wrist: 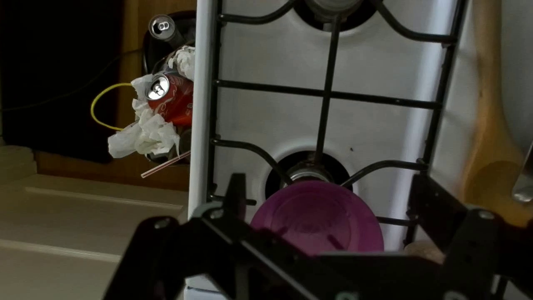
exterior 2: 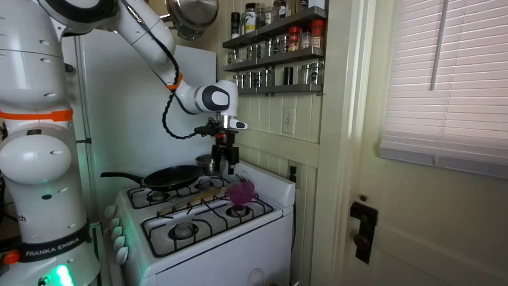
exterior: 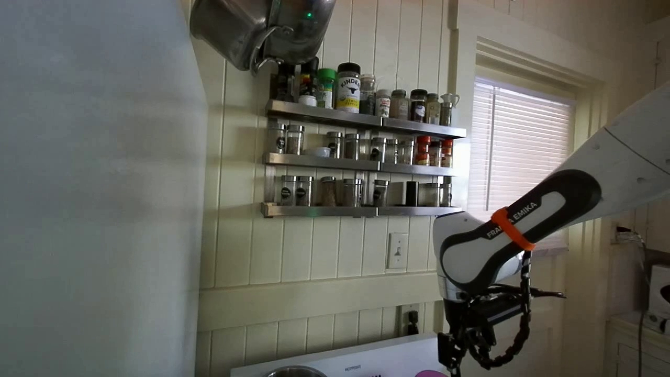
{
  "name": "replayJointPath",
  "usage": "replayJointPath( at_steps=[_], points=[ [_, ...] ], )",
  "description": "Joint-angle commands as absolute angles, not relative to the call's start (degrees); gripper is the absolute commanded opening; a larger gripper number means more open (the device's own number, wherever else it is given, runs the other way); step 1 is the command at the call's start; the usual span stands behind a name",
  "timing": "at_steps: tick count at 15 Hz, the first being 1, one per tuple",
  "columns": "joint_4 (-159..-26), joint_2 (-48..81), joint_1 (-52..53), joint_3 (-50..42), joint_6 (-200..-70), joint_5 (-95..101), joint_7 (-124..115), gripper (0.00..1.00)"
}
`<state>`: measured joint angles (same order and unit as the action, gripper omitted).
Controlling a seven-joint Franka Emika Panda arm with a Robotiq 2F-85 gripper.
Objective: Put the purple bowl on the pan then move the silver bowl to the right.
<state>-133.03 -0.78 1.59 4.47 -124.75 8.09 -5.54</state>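
Purple bowl (exterior 2: 241,193), one. It is sitting on a black grate (wrist: 327,93) above a burner (wrist: 309,170) of the white stove (exterior 2: 238,254).

Claw (wrist: 327,185), black, one. It is hanging over the purple bowl, tips clear of the rim; its two fingers (wrist: 236,196) are standing wide apart.

Robot arm (exterior: 633,157), white, orange-banded, one. It is carrying the claw above the purple bowl.

Wooden spoon (wrist: 493,125), one. It is lying near the purple bowl, head end closer than handle.

Pan (exterior 2: 172,177), black, long-handled, one. It is resting across the wooden spoon from the purple bowl.

Silver bowl (exterior 2: 205,165), one. It is standing to the pan's side of the purple bowl, close by the pan; whether those two are touching, I am not making out.

Back panel (exterior 2: 274,186), white, one. It is rising near the purple bowl.

Light switch (exterior: 398,251), one. It is showing on the wall (exterior: 340,296), higher than the purple bowl.

Shelves (exterior: 324,210), metal. I am counting three, running along the wall well above the purple bowl and bearing jars (exterior: 352,192).

Red can (wrist: 177,100), one, with crumpled white wad (wrist: 154,135). In the wrist view they are sitting past the stove's edge, well apart from the purple bowl.
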Motion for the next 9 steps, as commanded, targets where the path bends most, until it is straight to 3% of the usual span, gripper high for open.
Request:
replayJointPath(
  at_steps=[1, 9],
  points=[
    [-124.97, 7.66, 2.36, 4.06, -121.80, 9.21, -4.04, 1.00],
    [-106.07, 24.36, 6.20, 4.37, -110.54, 10.54, -3.86, 1.00]
  ],
)
